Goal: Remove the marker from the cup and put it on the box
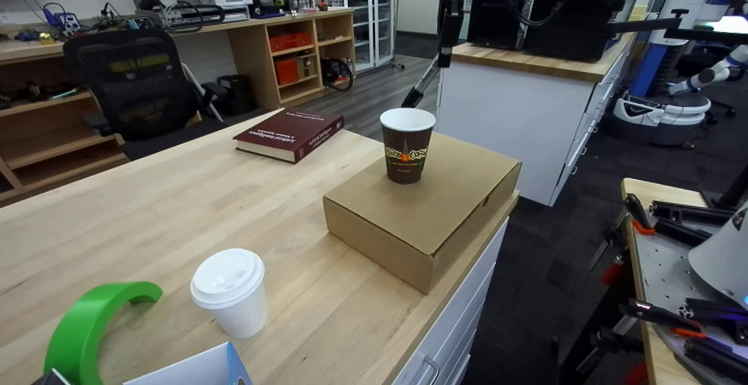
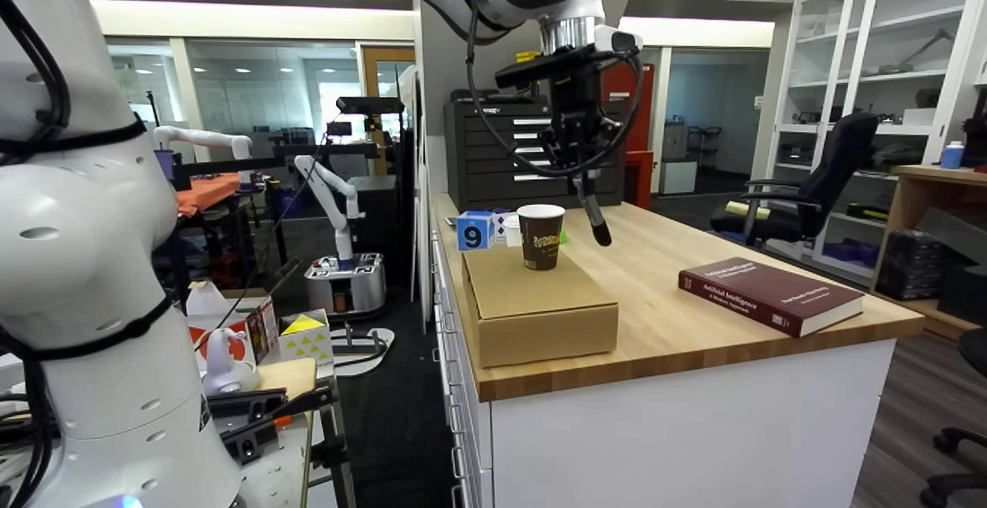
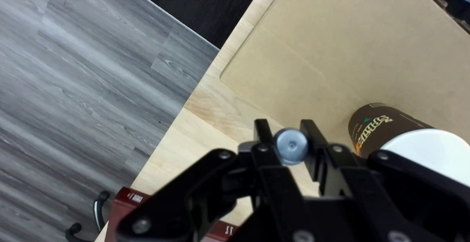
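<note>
My gripper (image 1: 445, 58) is shut on the marker (image 1: 423, 84) and holds it in the air, tilted, with its black end down. Both also show in the other exterior view, the gripper (image 2: 580, 173) above the marker (image 2: 592, 211). In the wrist view the marker's pale round end (image 3: 292, 145) sits between the fingers (image 3: 284, 130). The brown cup (image 1: 407, 154) stands upright on the tan cardboard box (image 1: 374, 198). The marker is outside the cup, apart from it. In the wrist view the cup (image 3: 378, 126) is right of the gripper, and the box (image 3: 330, 47) is ahead.
A dark red book (image 1: 289, 134) lies on the wooden table (image 1: 146, 215) near its edge; it also shows in an exterior view (image 2: 771, 296). A white lidded cup (image 1: 231, 291) and a green arch (image 1: 82, 326) stand farther along. A blue-white block (image 2: 475, 230) stands behind the box.
</note>
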`<act>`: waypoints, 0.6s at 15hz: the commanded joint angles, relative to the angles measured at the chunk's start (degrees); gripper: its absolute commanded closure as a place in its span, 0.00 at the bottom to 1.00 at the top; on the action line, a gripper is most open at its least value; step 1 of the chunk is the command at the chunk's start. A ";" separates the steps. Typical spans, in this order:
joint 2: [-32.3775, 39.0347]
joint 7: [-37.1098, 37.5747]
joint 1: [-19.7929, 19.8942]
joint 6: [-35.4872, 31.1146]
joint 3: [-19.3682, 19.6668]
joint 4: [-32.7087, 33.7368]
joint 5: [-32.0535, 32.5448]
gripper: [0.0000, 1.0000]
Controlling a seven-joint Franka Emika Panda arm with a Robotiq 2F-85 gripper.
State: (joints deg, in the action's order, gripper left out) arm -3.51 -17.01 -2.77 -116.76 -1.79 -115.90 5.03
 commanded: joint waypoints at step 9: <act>0.21 4.12 0.10 -4.54 -0.17 -9.58 0.25 0.93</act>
State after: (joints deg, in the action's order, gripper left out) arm -2.66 -14.60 -2.75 -117.65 -1.78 -121.78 4.92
